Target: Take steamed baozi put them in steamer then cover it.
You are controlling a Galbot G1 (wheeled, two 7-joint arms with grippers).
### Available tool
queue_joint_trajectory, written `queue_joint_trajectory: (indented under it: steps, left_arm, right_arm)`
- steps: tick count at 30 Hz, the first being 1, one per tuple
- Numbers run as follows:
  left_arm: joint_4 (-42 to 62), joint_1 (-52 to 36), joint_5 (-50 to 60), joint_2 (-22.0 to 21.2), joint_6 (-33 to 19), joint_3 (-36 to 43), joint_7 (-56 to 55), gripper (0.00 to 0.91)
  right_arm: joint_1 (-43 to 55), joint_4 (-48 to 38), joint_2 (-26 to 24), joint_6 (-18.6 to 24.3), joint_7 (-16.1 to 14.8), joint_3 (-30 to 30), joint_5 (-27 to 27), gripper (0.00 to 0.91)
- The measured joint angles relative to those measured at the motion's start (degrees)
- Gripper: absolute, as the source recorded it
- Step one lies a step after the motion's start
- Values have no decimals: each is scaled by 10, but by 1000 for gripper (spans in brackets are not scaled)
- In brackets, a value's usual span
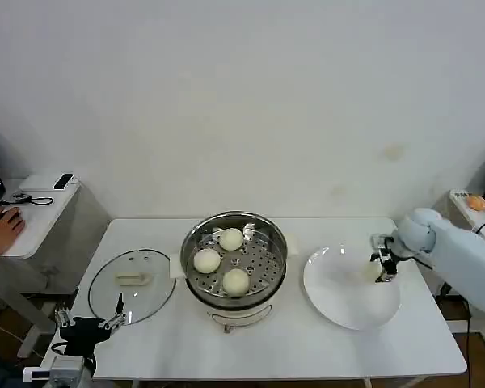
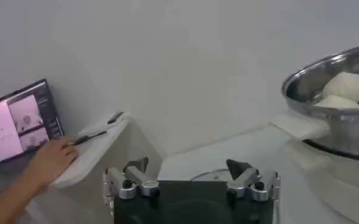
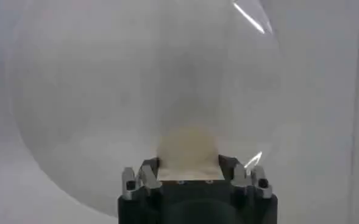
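The right gripper [image 3: 189, 173] was clenched on the last small round cream-white steamed bun [image 3: 188, 149] over the flat white plate [image 1: 339, 303], while three more buns lay in the round shiny stainless-steel steamer [image 1: 196, 242].

The steamer stood mid-table on the white table [image 1: 307, 347], with buns [image 1: 231, 239], [image 1: 207, 260] and [image 1: 236, 281] on its perforated tray. In the head view the right gripper [image 1: 383, 272] hid only part of the held bun; in the right wrist view the bun's lower part sat behind the gripper body. The round glass lid [image 1: 131, 283] lay flat to the steamer's left. The left gripper [image 1: 89, 320] hung released at the table's near left corner, just beside the lid; its fingers [image 2: 138, 166] stood well apart, and the left wrist view cut off the steamer [image 2: 344, 115].
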Motion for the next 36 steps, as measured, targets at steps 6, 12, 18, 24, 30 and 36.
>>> queue_joint_trajectory:
  steps: [6, 12, 18, 24, 30, 36]
  left_arm:
    - [-2, -1, 0, 1, 0, 1, 0, 907]
    - [-2, -5, -1, 2, 1, 2, 1, 907]
    - [1, -9, -5, 3, 2, 1, 1, 907]
    - [2, -13, -7, 0, 2, 0, 1, 907]
    - [1, -14, -7, -3, 2, -1, 1, 907]
    - [1, -13, -7, -5, 2, -3, 1, 907]
  right_arm:
    - [82, 32, 6, -17, 1, -49, 49, 685]
    - [178, 59, 30, -41, 8, -111, 115, 695]
    - [264, 85, 72, -77, 22, -171, 188, 695]
    - [315, 111, 121, -119, 42, -220, 265, 695]
    - [333, 128, 170, -160, 66, -251, 333, 695]
    - [332, 130, 208, -190, 86, -266, 377, 695]
